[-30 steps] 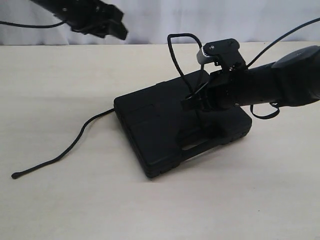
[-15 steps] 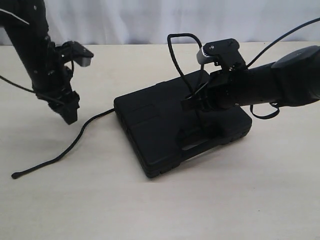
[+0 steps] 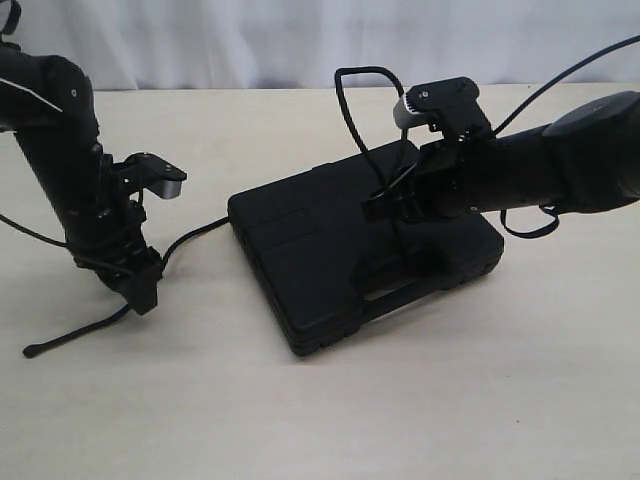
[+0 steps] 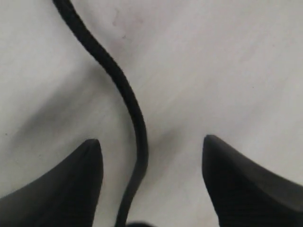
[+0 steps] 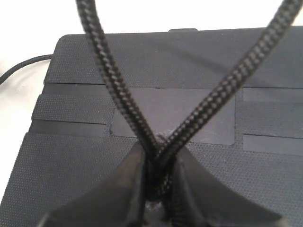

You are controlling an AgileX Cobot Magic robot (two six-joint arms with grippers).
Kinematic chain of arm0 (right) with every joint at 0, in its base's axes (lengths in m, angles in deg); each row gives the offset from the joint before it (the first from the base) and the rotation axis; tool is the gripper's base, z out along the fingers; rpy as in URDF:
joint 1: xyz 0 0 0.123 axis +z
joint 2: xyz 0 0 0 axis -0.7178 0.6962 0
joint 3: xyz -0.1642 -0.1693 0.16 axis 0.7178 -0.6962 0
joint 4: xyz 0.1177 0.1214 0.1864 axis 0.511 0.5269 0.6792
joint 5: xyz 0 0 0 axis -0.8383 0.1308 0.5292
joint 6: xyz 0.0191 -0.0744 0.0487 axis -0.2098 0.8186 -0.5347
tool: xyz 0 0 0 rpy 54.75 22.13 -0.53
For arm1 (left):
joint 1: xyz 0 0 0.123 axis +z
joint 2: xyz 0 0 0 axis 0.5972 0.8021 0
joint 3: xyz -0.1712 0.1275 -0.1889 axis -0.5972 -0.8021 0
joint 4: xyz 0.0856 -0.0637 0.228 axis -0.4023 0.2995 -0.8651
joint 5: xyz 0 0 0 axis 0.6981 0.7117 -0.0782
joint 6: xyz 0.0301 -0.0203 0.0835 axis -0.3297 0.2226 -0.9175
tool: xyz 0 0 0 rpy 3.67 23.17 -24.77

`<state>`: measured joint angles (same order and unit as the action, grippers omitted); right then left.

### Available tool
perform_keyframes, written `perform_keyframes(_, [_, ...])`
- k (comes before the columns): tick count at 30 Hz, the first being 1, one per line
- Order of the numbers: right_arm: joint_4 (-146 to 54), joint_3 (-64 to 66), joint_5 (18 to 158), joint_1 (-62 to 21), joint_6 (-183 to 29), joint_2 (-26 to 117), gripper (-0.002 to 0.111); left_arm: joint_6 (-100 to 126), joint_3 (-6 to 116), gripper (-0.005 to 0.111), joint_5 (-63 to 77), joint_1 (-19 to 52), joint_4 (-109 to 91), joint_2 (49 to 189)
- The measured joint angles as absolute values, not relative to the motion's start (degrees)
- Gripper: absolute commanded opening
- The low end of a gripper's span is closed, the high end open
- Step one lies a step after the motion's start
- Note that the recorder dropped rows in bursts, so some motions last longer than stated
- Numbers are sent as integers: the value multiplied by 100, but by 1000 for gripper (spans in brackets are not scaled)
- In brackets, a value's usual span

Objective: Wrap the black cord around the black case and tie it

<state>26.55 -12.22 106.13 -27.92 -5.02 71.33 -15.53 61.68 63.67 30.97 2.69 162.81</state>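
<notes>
exterior view: a long, thin, braided black cord (image 3: pixel 195 232) lies partly on a pale beige table (image 3: pixel 300 420) and partly rises above a flat, rectangular, matte black case (image 3: pixel 300 270) made of plastic with rounded corners. the black case lies flat near the middle of the table, turned at an angle, with its slot-shaped handle cut-out toward the near edge. one end of the cord, tipped with a small knob, rests on the table at the far left, well apart from the case. from there the cord winds across the table to the case's left edge. above the case, a stretch of cord arches up in a tall loop and comes down to the right gripper (image 3: pixel 385 205), which hangs just over the case's top.

the right wrist view shows two braided strands crossing and pinched tight between the closed fingers (image 5: pixel 123 184), with the ribbed panels of the case just beyond.

the left gripper (image 3: pixel 143 295) points down at the table to the left of the case, its tips at the cord. the left wrist view shows its two dark fingers (image 4: pixel 71 184) spread apart, one on each side of the cord, which curves over the bare table between them; neither fingertip touches it.

a white curtain (image 3: pixel 250 40) hangs behind the table.
</notes>
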Motion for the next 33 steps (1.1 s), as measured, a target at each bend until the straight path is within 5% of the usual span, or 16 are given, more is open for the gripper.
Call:
perform_keyframes(5, [2655,-1222,10613,-2792,-502,7133,4,-1350,5866,53,5320,3076,269,16281])
perform_keyframes(11, [2655,-1222,10613,-2792,-502,7133,4,-1197,5724,0,4730,2833,-146,16281])
perform_keyframes(20, [2655,-1222,10613,-2792,-502,7133,4,810,7376,0,4420,3150,21,16285])
perform_keyframes(33, [2655,-1222,11013,-2792,229,7133,4,1357,7796,0,3854,3327,4972,16293])
